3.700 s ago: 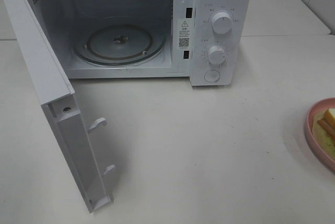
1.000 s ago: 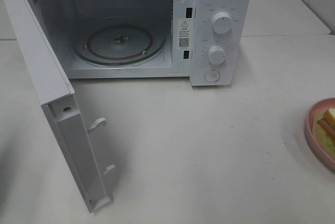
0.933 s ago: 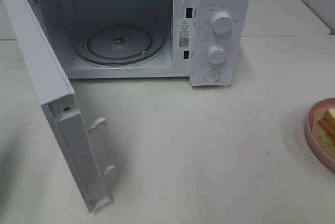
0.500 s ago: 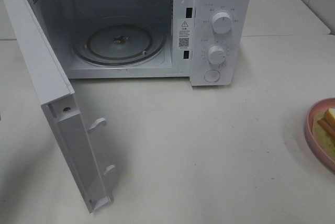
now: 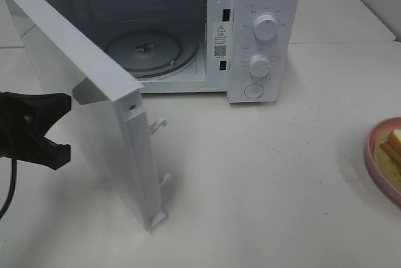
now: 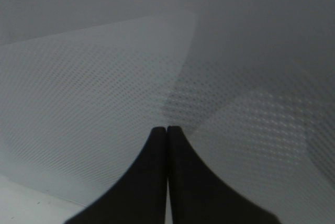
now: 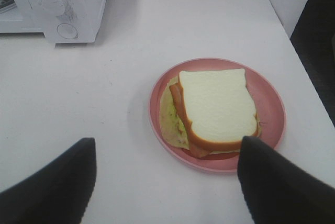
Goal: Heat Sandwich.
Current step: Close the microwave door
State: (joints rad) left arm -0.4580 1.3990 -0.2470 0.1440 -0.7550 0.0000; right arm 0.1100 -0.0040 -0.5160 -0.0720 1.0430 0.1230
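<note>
barely begun: sandwich (image 7: 214, 110) on the pink plate (image 7: 272, 103), well right of the microwave (image 5: 263, 5), not yet inside. left gripper (image 6: 167, 130) pinched together against the door (image 5: 94, 92); right gripper (image 7: 167, 177) spread wide, empty.

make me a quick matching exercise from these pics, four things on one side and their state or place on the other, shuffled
Things:
1. microwave door
2. sandwich
3. left gripper
4. right gripper

States or places:
A. shut, tips close against the door's dotted panel
B. open, nothing between its fingers
C. swung partway, neither wide open nor closed
D. lying on the pink plate, outside the microwave

Right pairs: 1-C, 2-D, 3-A, 4-B
</note>
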